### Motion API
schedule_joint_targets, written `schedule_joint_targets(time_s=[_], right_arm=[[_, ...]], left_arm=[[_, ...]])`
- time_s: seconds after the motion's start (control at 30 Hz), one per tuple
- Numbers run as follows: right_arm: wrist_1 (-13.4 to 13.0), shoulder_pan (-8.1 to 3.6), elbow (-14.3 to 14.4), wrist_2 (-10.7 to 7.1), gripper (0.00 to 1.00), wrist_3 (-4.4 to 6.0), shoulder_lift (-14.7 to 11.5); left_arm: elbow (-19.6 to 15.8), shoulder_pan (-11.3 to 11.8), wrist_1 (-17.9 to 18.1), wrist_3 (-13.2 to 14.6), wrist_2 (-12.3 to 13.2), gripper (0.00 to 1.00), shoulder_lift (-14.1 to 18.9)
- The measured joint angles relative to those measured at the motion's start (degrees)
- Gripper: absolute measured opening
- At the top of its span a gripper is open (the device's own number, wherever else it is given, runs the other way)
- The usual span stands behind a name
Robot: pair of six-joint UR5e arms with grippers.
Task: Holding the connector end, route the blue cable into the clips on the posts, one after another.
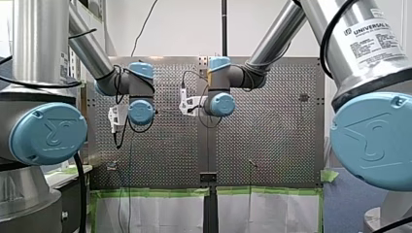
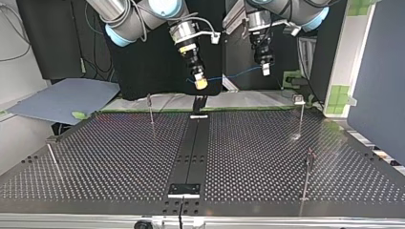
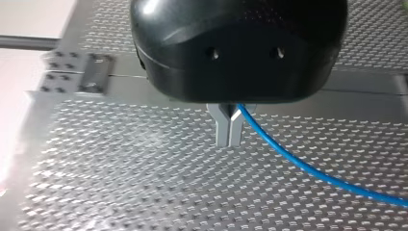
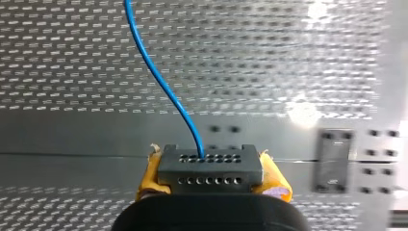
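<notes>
Blue cable (image 2: pixel 229 75): position. The cable spans the gap between the two hands. The perforated bench (image 2: pixel 119 152) lies below both, and neither hand touches it. One end of the cable terminates in the connector (image 4: pixel 210 166), a grey block with two rows of small holes. The cable leaves the upper row and curves away ahead of my right hand (image 2: pixel 201 83).

Hand state. My right hand is clamped on the connector, with a yellow pad (image 4: pixel 150 179) against each side of the block. My left hand (image 3: pixel 229 137) has its metal fingers together, pinching the cable near their roots. From there the cable runs off to one side in a smooth arc.

Handling. The cable appears thin, light and limp, since it sags slightly between the hands. It is unlikely to have any stiffness to push with, so seating it will probably need light tension. The jacket looks smooth and may slide through the metal fingers. The connector is the rigid part and the proper place to hold, by its side faces. Avoid bending the cable sharply where it enters the block.

Routing status. No clip holds the cable yet. One post (image 2: pixel 301 117) stands below and outboard of my left hand, with a clip (image 2: pixel 299 99) at its top. A second post (image 2: pixel 151 109) stands below and outboard of my right hand.
</notes>
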Motion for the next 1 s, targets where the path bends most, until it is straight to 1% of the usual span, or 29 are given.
schedule_joint_targets(time_s=[0.17, 0.27, 0.43, 0.57, 0.63, 0.77, 0.83, 0.93, 1.0], right_arm=[[2.29, 0.17, -1.98, -0.53, 0.00, -0.60, -2.92], [3.74, 0.27, -3.32, -1.02, 0.00, -0.70, -4.45], [4.85, 0.40, -5.01, -1.39, 0.00, -0.49, -5.36], [5.88, 0.57, -6.58, -2.46, 0.00, -0.24, -5.45], [6.29, 0.64, -7.31, -3.12, 0.00, 0.11, -5.44], [6.98, 0.71, -8.89, -4.20, 0.00, 1.61, -5.33], [7.24, 0.71, -9.52, -4.60, 0.00, 2.18, -5.28], [7.62, 0.71, -10.84, -5.42, 0.00, 3.36, -5.12], [7.86, 0.75, -11.91, -5.99, 0.00, 4.34, -4.72]], left_arm=[[2.61, 0.66, -2.80, -1.76, -0.74, 0.01, 2.79], [3.68, 1.12, -4.64, -3.43, -1.17, 0.01, 4.63], [5.39, 1.99, -7.76, -6.47, -1.44, 0.01, 7.73], [7.20, 2.84, -10.06, -8.30, -1.54, 0.01, 9.92], [8.09, 3.31, -11.25, -8.71, -1.57, 0.01, 10.48], [9.38, 4.14, -13.17, -8.75, -1.44, 0.01, 10.80], [9.77, 4.62, -14.16, -8.63, -1.39, 0.01, 10.83], [10.21, 5.21, -15.79, -8.29, -1.42, 0.01, 10.86], [10.52, 5.60, -16.98, -8.17, -1.47, 0.01, 10.91]])
